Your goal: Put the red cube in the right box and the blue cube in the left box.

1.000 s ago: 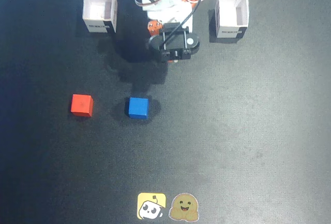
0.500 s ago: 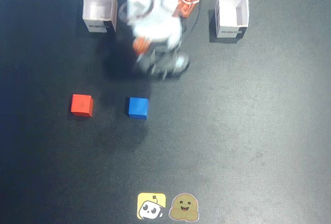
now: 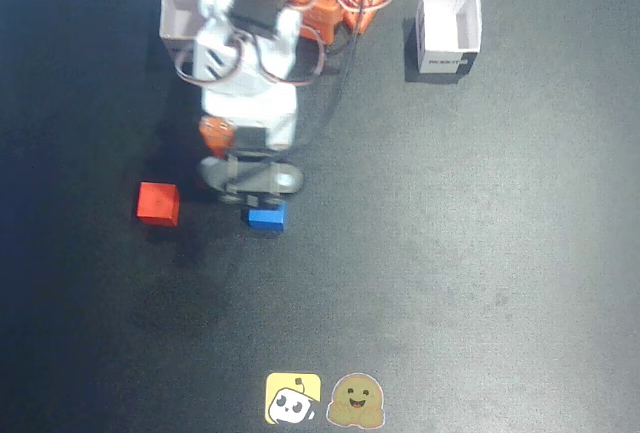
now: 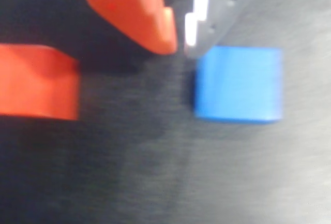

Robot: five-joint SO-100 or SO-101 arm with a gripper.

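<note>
Blue cube (image 4: 238,83): sits just right of my gripper (image 4: 178,45) in the wrist view, outside the nearly closed, empty fingertips; red cube (image 4: 37,81) left.

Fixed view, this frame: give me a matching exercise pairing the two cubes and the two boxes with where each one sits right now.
Things:
1. red cube
2. blue cube
3. box at upper right
4. box at upper left

Places or states (fixed view):
A. partly hidden behind the arm's white body
B. partly under the gripper
C. standing clear of the arm, open top showing nothing inside
D. alone on the mat, left of the gripper

Pairs: 1-D, 2-B, 3-C, 4-A
</note>
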